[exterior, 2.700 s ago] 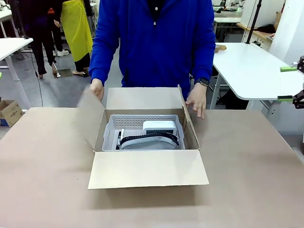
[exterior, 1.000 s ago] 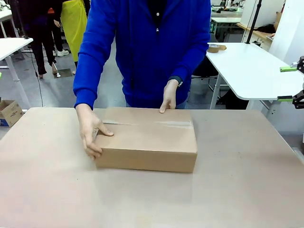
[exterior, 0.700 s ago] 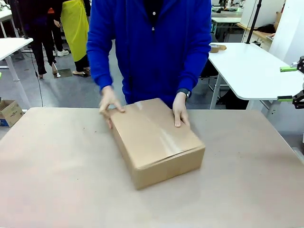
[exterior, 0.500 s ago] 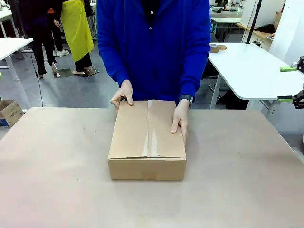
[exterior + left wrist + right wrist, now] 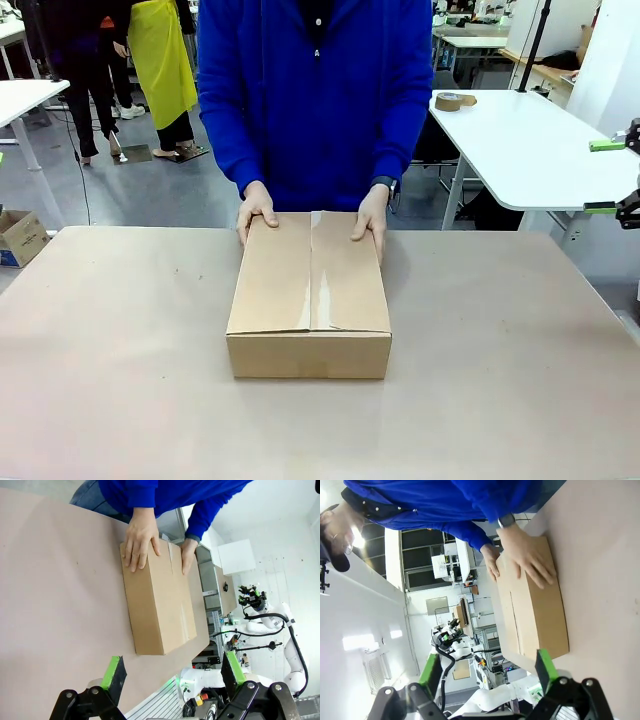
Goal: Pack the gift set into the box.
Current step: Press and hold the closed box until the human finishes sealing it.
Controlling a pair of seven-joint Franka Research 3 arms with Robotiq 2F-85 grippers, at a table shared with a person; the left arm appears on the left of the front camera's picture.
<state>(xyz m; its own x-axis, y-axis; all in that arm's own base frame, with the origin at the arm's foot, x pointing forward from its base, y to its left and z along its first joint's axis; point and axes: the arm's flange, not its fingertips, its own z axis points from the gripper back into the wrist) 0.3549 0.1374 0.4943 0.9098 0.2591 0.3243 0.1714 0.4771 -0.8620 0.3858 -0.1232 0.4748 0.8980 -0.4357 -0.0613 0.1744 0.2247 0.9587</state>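
Brown cardboard carton point(image 5: 309, 290) sits flaps-shut in the middle of the table point(image 5: 120, 350), with the person's one hand point(image 5: 256, 208) and other hand point(image 5: 369, 215) flat on its far corners. My left gripper point(image 5: 172, 666) and right gripper point(image 5: 487, 665) both hang above the table, fingers spread wide, holding nothing

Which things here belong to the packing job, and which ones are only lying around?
Job: closed box; the person's right hand and left hand resting on its far end.
Lying around: tape roll on the white side table; small carton on the floor.
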